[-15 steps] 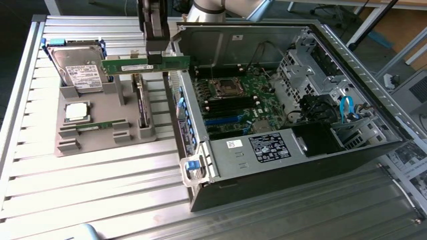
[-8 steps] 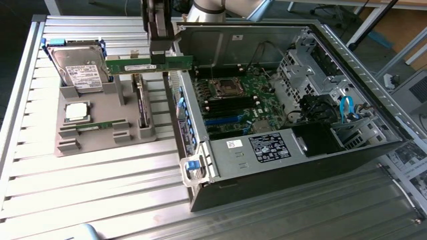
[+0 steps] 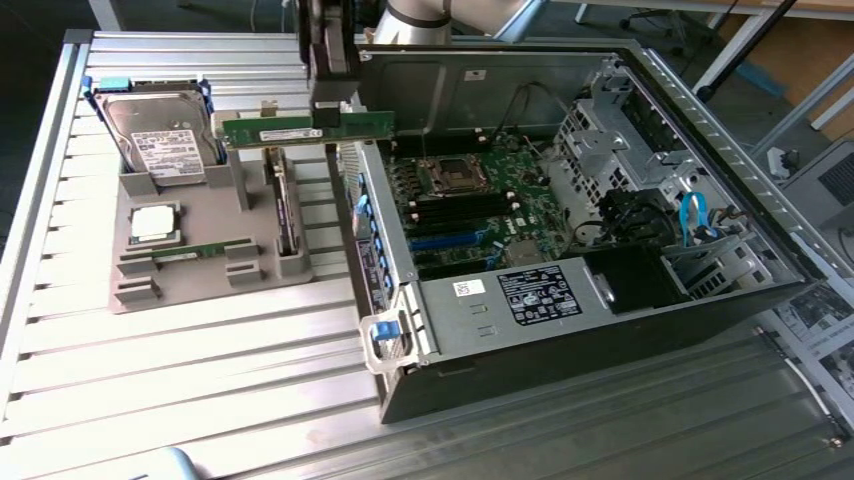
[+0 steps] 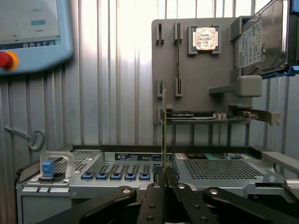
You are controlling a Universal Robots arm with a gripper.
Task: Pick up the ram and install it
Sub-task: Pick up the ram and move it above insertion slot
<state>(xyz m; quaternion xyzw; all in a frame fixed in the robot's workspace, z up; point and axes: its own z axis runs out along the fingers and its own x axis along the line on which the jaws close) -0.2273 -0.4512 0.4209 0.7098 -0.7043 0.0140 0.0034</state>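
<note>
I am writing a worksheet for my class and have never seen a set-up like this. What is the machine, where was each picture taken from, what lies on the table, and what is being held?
The machine is a single robot arm ending in a gripping hand. One picture comes from a camera off the arm, looking down on the metal table. The other comes from a camera on the wrist, looking out along the hand. On the table stand an open computer case and a grey tray. The tray holds a hard drive, a square processor and an expansion card. The hand is shut on the ram, a narrow green memory stick, held in the air near the case's wall.
</note>
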